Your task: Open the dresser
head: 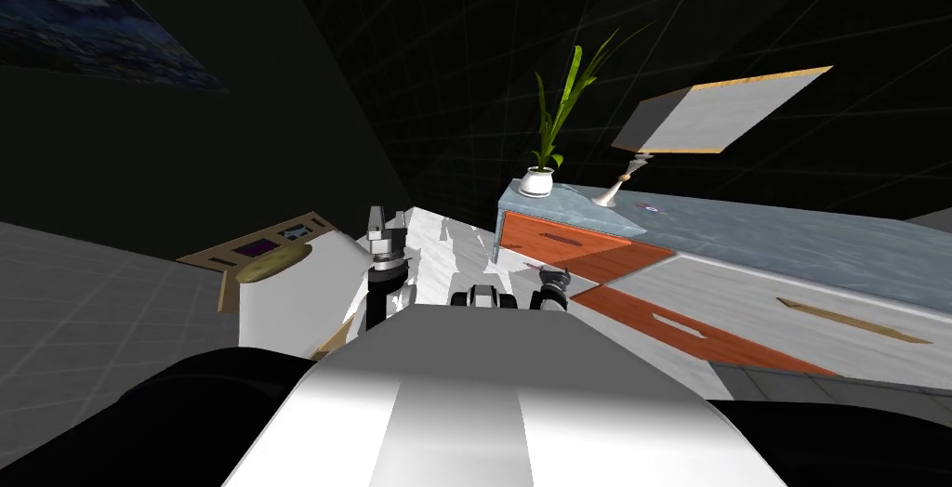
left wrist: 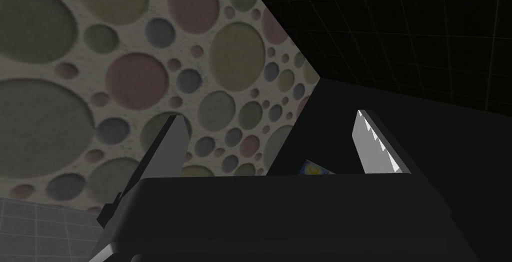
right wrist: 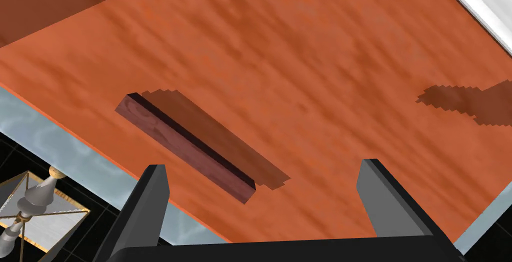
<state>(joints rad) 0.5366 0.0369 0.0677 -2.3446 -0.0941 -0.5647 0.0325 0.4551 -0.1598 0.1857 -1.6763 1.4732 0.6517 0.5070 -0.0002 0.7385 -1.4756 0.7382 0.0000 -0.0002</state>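
Observation:
The dresser (head: 790,240) stands to my right, with a blue-grey top and orange and white drawer fronts. My right gripper (head: 555,279) hovers just before the orange drawer front (head: 595,247) under the top's edge. In the right wrist view this orange front (right wrist: 310,64) carries a dark reddish-brown bar handle (right wrist: 185,146). The right gripper (right wrist: 265,179) is open and faces it, one end of the bar lying between the fingers' lines, apart from both. My left gripper (head: 386,221) is raised at the left and, as the left wrist view shows, the left gripper (left wrist: 270,139) is open and empty.
A potted plant (head: 544,170) and a tilted-looking lamp (head: 716,119) stand on the dresser's top; the lamp (right wrist: 35,209) also shows beyond the top's edge. A white piece of furniture with tan edging (head: 279,277) is at my left. Black area lies behind the dresser.

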